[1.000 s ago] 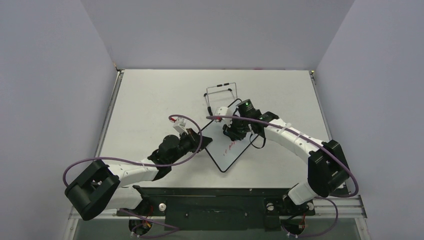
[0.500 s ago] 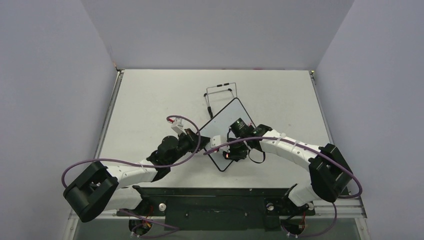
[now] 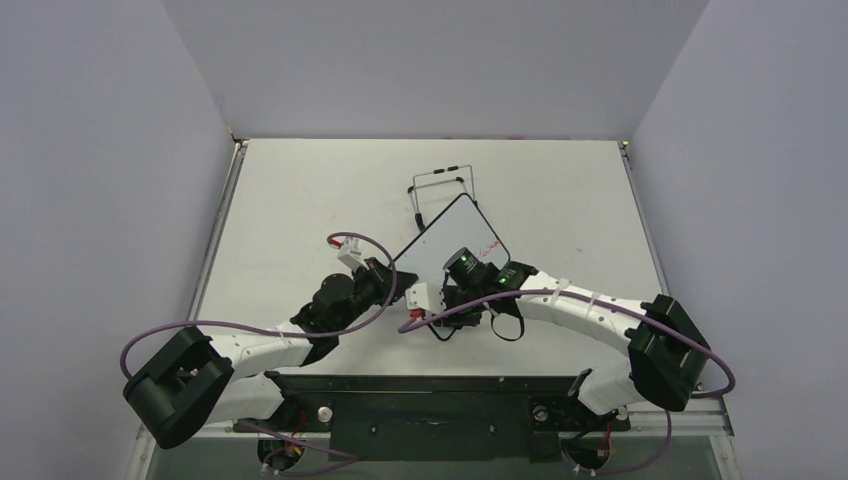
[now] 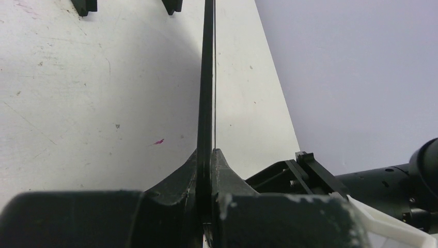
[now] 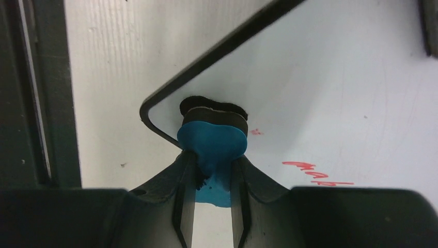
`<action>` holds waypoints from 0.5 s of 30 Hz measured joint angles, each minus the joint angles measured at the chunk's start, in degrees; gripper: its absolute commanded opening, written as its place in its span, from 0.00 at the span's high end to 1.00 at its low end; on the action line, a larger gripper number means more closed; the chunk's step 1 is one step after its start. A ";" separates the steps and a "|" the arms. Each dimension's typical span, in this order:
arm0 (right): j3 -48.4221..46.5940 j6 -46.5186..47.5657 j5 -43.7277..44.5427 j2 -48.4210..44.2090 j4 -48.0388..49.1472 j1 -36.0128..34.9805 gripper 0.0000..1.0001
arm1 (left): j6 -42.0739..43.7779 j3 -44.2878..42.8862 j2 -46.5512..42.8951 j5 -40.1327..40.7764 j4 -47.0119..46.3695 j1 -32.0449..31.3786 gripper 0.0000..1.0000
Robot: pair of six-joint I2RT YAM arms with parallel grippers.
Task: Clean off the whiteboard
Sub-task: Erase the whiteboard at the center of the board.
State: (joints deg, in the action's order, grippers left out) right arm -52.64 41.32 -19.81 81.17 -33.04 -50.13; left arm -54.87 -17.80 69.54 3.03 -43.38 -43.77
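From above, the whiteboard [image 3: 437, 246] lies cornerwise on the bench [image 3: 300, 190], its far corner just before the wire stand [image 3: 440, 184]. The left tool [image 3: 386, 275] meets the board's left edge. The right tool [image 3: 450, 308] sits over the near corner. A little red writing [image 3: 487, 248] shows by the right edge. The wiping step looks to be in hand, with one arm steadying the board and the other scrubbing.

In the left wrist view the board is seen edge-on as a thin dark line. The fingers are pressed together on that edge, one on each face, so this tool is clamped on the board.

In the right wrist view the fingers are closed on a blue eraser [image 5: 213, 138]. Its dark felt is pressed to the board, right inside the rounded near corner. Red strokes remain just beside it, to the right in this view. The next pass likely calls for dragging the felt sideways over them, with the pressure kept flat and the other arm holding firm.

A second ago the right tool was over the far half of the board, near the stand. Half a second ago it was midway. Now it has swept down to the near corner. The left arm has hardly moved. The red marks seen then in the near half now lie under the arm, so I cannot tell whether they are gone.
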 measured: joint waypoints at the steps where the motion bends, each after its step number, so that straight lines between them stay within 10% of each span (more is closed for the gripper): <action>1: -0.22 -0.31 -0.02 0.09 0.02 -0.83 1.00 | -0.04 0.13 0.00 -0.04 -0.04 0.00 1.00; 15: -0.96 -0.96 2.60 2.36 0.22 4.35 1.00 | 0.00 0.24 0.83 -0.35 -0.74 0.09 1.00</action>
State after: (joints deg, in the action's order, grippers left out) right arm -53.60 40.36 -17.21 83.53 -32.82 -45.78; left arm -54.87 -17.56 70.37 2.68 -44.12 -43.68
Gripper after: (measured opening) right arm 0.210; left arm 0.021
